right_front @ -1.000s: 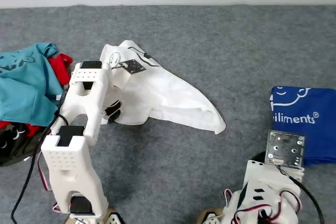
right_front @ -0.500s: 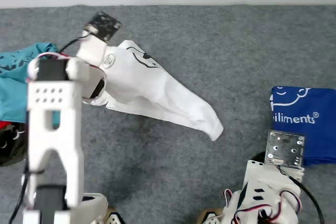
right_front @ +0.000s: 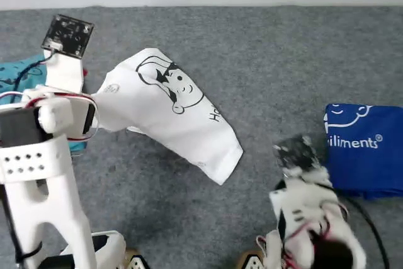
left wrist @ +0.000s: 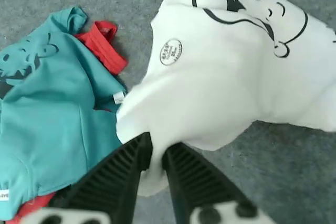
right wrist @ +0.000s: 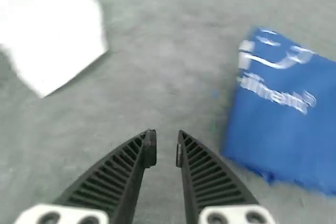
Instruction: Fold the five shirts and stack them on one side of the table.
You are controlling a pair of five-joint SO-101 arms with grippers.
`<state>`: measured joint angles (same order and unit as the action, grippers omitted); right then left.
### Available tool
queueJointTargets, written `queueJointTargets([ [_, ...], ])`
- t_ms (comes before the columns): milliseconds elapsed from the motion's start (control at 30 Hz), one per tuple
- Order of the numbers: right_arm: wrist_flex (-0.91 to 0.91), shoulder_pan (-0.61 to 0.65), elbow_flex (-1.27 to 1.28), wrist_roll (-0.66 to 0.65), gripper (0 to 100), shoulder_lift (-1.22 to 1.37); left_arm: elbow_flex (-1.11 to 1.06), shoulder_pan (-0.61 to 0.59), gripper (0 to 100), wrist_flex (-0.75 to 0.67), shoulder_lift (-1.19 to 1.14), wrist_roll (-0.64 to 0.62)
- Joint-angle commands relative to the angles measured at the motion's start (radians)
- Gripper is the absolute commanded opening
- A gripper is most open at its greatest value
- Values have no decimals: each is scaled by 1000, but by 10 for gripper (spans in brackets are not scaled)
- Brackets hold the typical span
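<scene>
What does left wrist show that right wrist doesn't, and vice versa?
Left wrist, not right: the left gripper shut on the white shirt at its edge, the printed face on that shirt, and a teal shirt bunched with a red shirt. Right wrist, not left: the right gripper, slightly open over the grey table, and a folded blue shirt. Both: the white shirt and the grey table.

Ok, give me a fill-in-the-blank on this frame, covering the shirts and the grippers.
The left gripper is shut on the printed shirt, whose cloth is ____.
The folded shirt near the right gripper is ____.
The right gripper holds ____.
Next to the teal shirt lies a bunched shirt coloured ____.
Missing: white; blue; nothing; red.
</scene>
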<state>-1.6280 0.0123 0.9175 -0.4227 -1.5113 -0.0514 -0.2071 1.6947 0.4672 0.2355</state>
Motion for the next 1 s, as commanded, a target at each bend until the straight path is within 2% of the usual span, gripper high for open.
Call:
queueJointTargets([
  [0,53,143,-120,15,86,268,-19,-8,13,8,31,-6],
  [100,87,274,-193,86,91,473,-19,-6,13,2,31,-6],
  [267,151,516,-275,152,195,746,-25,-3,13,2,21,-3],
  [400,237,650,-296,153,184,901,-47,-6,13,0,21,0],
  [733,421,700,-295,147,184,1228,-134,-6,13,-66,29,-6],
  [967,447,639,-295,147,184,1379,-136,-8,13,-68,29,-6],
])
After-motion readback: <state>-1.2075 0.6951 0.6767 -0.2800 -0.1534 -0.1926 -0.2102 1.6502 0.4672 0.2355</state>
